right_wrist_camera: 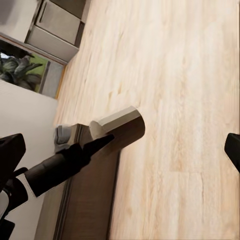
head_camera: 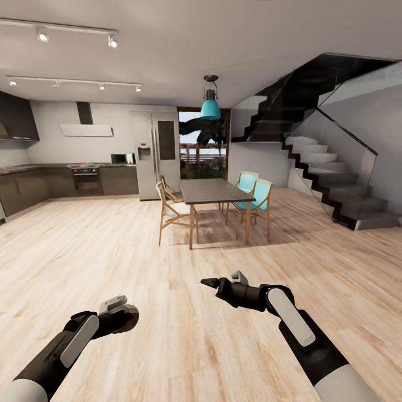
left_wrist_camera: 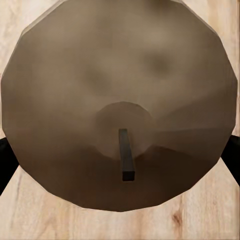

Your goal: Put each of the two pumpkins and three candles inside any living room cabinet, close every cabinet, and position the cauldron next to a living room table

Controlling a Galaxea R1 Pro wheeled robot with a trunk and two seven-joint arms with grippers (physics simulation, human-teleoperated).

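My left gripper (head_camera: 121, 319) is shut on a candle (left_wrist_camera: 120, 75), a squat brownish cylinder with a dark wick (left_wrist_camera: 126, 155). Seen from above in the left wrist view, the candle sits between dark fingertips (left_wrist_camera: 4, 162) at either side. In the right wrist view the same candle (right_wrist_camera: 120, 129) is held out at the end of my left arm, over the wood floor. My right gripper (head_camera: 211, 282) hangs open above the floor with nothing between its fingers (right_wrist_camera: 11, 150). The pumpkins, cauldron, cabinet and living-room table are out of view.
Ahead stands a dark dining table (head_camera: 215, 192) with wooden and teal chairs (head_camera: 254, 196). A kitchen with a fridge (head_camera: 158, 153) is at the back left and a staircase (head_camera: 329, 178) at the right. A dark brown wooden surface (right_wrist_camera: 90, 205) runs along a pale wall.
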